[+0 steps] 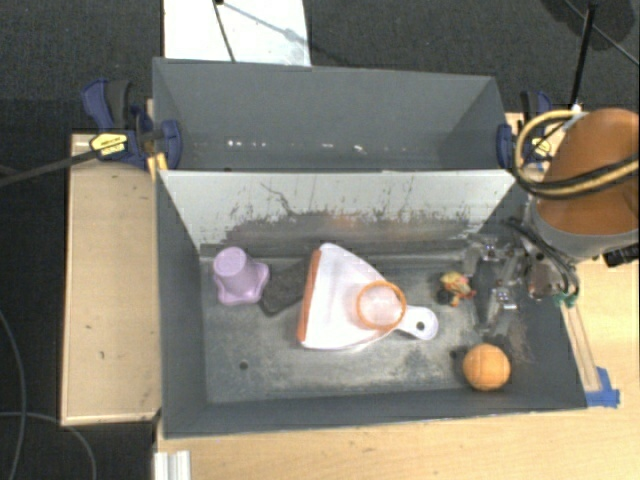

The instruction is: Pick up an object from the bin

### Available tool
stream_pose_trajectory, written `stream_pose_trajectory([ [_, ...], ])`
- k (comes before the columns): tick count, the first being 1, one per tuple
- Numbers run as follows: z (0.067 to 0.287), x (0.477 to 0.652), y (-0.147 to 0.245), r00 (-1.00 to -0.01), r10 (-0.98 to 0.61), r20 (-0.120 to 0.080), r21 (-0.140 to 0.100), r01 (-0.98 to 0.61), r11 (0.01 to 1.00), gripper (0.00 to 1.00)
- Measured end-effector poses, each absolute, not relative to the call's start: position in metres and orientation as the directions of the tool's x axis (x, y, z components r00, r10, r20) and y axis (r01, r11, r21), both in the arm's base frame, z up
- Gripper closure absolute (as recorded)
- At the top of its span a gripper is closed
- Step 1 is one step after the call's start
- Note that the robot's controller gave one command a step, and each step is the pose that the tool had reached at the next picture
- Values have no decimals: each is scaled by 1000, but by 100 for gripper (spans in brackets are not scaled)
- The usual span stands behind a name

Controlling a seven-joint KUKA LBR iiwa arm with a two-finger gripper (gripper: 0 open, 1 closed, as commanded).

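Observation:
My gripper [497, 288] hangs low at the bin's right side, just inside the right wall. A small yellow and red toy [455, 286] lies directly to its left, close by. An orange ball [487, 366] rests on the floor just below the gripper, near the front right corner. I see nothing held by the gripper.
A white scoop-shaped pan with an orange edge [335, 298] lies mid-bin, with a round clear cup with an orange rim [379, 305] and a white handle [420, 324] on its right end. A purple piece [238, 275] and a dark object [283, 288] lie at the left.

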State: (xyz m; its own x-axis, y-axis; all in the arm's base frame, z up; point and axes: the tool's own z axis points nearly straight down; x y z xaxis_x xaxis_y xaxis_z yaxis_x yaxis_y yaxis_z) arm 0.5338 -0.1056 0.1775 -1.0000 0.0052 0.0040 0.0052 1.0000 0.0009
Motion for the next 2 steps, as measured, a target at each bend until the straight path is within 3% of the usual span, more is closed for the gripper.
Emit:
stream_pose_trajectory([
  [1,182,535,-105,-1000,2,-3,-1,2,1000,0],
  [2,130,540,-120,-1000,-6,-10,-2,-6,1000,0],
])
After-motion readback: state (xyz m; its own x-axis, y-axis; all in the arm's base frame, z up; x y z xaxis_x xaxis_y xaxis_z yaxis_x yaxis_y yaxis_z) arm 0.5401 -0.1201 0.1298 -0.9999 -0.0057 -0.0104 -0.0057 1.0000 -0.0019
